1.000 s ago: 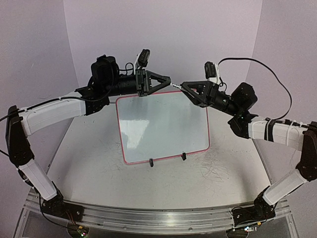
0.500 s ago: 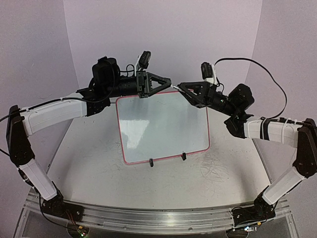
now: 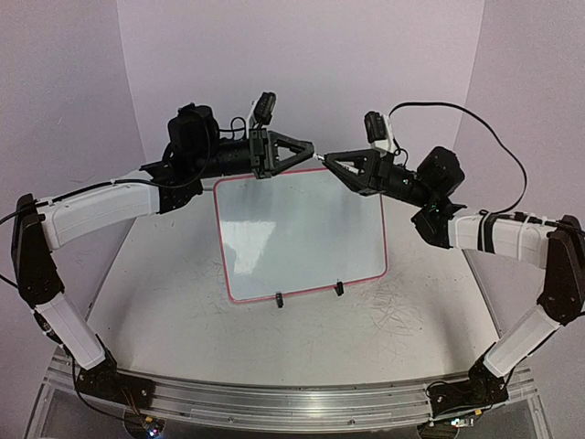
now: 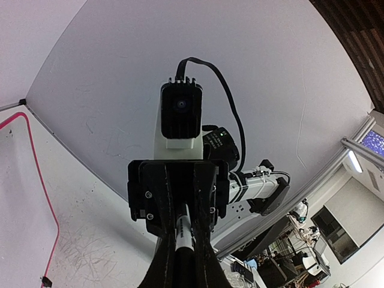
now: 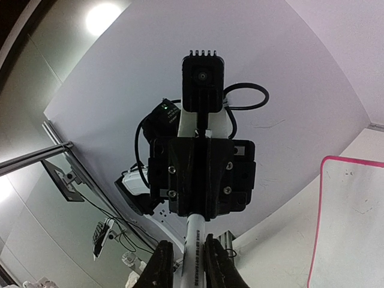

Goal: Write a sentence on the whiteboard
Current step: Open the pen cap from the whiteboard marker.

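Two arms, bolted at the near edge of the table (image 3: 183, 302), both reaching out to the far side. One whiteboard (image 3: 302, 229) is propped up mid-table on two black clip feet (image 3: 279, 298), red-pink rim, face totally blank. No sentence on it yet, so I'd say the writing hasn't begun. There are some faint scuffs on the tabletop to its right (image 3: 402, 315), nothing else lying around.

Past the board's top edge the two grippers meet nose to nose, with one marker (image 4: 183, 231) bridging the gap. The left gripper (image 3: 313, 146) is clamped right down on its end of the marker. The right gripper (image 3: 327, 155) has its fingers (image 5: 219, 264) pulled in close on either side of the white barrel. From its wrist cam I honestly can't tell if it's really pinching or just hugging it. It looks like a handover, or maybe a cap pull. I can't see a cap either way.

What I'd worry about:
- **Marker dropped:** if the left lets go before the right has a proper bite, the marker falls onto the board's top rim or behind it, out of easy reach.
- **Marker skewed:** if both are clamped and either arm moves, the marker could twist in the fingers and the tip would end up at an angle for writing.
- **Board knocked:** the board is only leaning on its stand, so a falling marker or a low wrist could tip it.
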